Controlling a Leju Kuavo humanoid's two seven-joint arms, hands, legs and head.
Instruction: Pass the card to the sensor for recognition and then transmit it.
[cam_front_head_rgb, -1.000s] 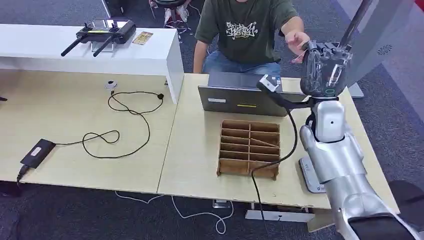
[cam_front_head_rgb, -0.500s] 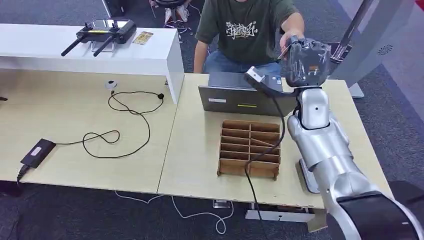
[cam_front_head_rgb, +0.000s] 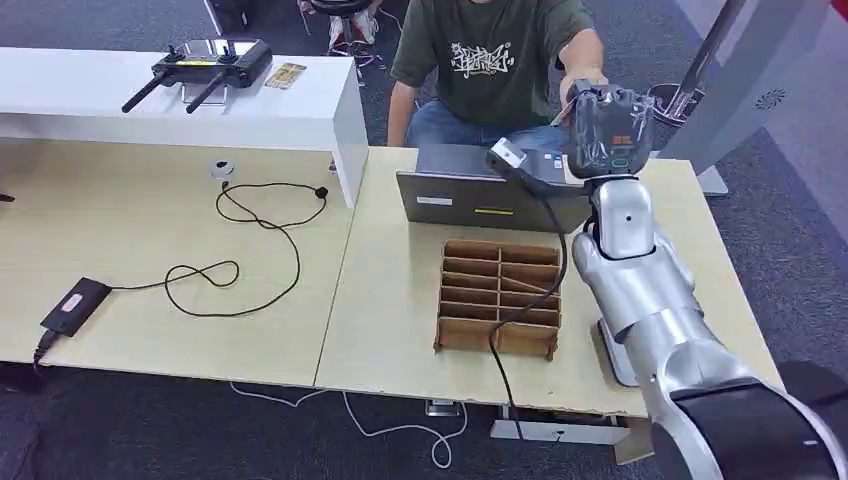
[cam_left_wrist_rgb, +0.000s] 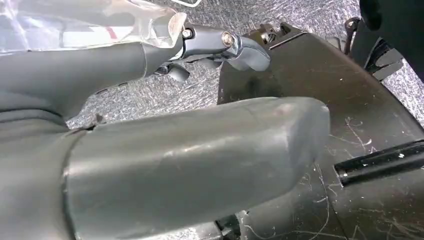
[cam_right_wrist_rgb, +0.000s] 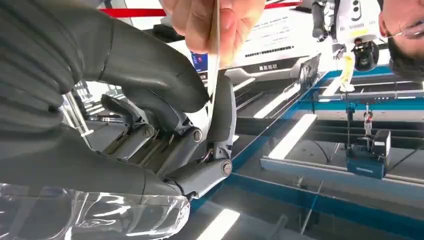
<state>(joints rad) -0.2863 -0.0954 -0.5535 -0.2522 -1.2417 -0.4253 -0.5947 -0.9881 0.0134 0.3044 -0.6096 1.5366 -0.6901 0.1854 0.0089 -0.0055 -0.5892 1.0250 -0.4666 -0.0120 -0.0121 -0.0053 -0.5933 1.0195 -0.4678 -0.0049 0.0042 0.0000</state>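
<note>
Your right hand (cam_front_head_rgb: 603, 128) is raised past the far edge of the table (cam_front_head_rgb: 400, 300), behind the laptop (cam_front_head_rgb: 480, 195). In the right wrist view the card (cam_right_wrist_rgb: 215, 60) sits edge-on between your thumb (cam_right_wrist_rgb: 150, 75) and a finger, pinched there, while the person's hand (cam_right_wrist_rgb: 215, 22) grips its other end too. Your left hand (cam_left_wrist_rgb: 165, 165) hangs low; it's open. The wooden tray (cam_front_head_rgb: 498, 296) sits mid-table.
</note>
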